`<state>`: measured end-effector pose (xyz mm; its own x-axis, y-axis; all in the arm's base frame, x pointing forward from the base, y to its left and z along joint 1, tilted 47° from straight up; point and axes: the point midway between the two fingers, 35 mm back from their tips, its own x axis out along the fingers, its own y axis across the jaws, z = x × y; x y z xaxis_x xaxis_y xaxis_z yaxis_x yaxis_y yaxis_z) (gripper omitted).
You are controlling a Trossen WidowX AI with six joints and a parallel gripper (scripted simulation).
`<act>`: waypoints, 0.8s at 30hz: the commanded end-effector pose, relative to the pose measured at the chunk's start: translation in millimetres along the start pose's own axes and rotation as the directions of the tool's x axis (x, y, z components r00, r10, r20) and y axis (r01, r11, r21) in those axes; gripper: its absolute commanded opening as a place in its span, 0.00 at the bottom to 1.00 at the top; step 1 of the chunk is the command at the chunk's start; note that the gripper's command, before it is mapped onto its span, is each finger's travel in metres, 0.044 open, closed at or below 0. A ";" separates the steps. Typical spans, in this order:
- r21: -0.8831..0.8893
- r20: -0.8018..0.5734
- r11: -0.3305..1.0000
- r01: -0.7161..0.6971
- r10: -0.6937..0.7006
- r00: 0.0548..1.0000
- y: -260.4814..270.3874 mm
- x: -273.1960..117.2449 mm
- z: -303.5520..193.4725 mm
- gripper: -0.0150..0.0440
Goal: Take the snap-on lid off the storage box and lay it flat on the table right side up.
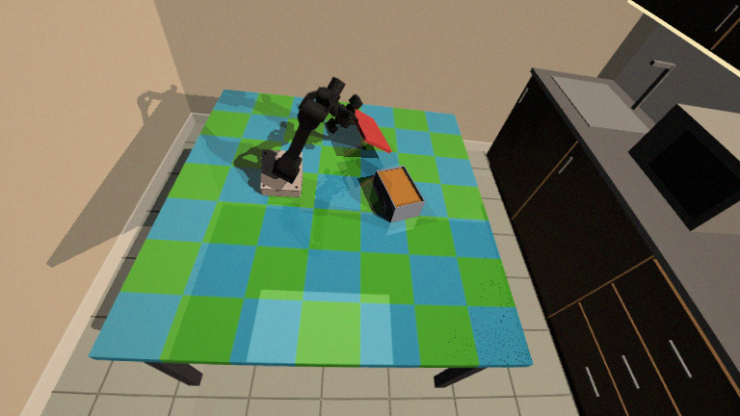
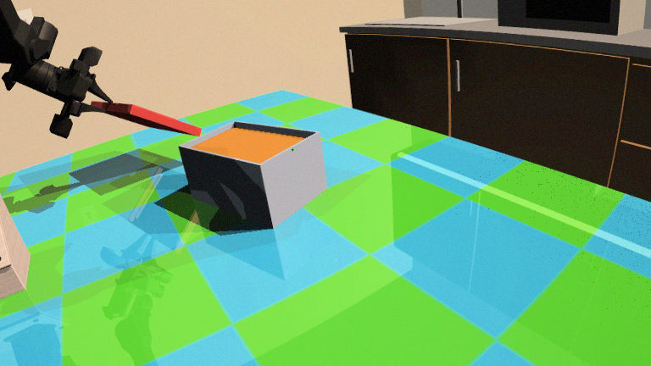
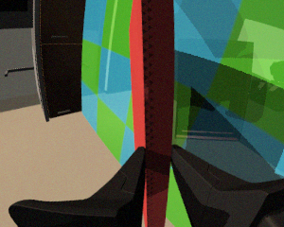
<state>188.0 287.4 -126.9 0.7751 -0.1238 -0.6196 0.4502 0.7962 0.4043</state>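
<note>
The red lid [image 1: 374, 132] [image 2: 160, 119] [image 3: 159, 85] is off the box and held in the air behind it, tilted, its far edge lower than the gripped edge. Its bright red top faces up and its dark underside faces down. My gripper [image 2: 102, 105] [image 3: 157, 150] is shut on the lid's near edge, one finger on each face. The storage box [image 1: 409, 211] [image 2: 297, 177] stands upright on the table, open at the top, with an orange surface inside a little below its rim. The lid's shadow falls on the table left of the box.
The checkered green and blue table [image 1: 332, 274] [image 2: 460, 266] carries the arm's pale base [image 1: 280, 187] to the left of the box. The table's back edge runs behind the lid, along the wall. Dark kitchen cabinets [image 1: 578, 194] [image 2: 398, 74] stand beyond the right edge.
</note>
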 end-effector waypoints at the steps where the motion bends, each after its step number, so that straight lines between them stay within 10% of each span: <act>1: -0.004 0.005 1.000 -0.004 0.004 1.000 -2.7 2.0 1.0 0.25; 24: -0.004 0.005 1.000 -0.004 0.004 1.000 -16.9 14.0 1.3 0.25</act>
<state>191.4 273.9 -140.4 0.7763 -0.1243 -0.6180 0.4495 0.7965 0.4045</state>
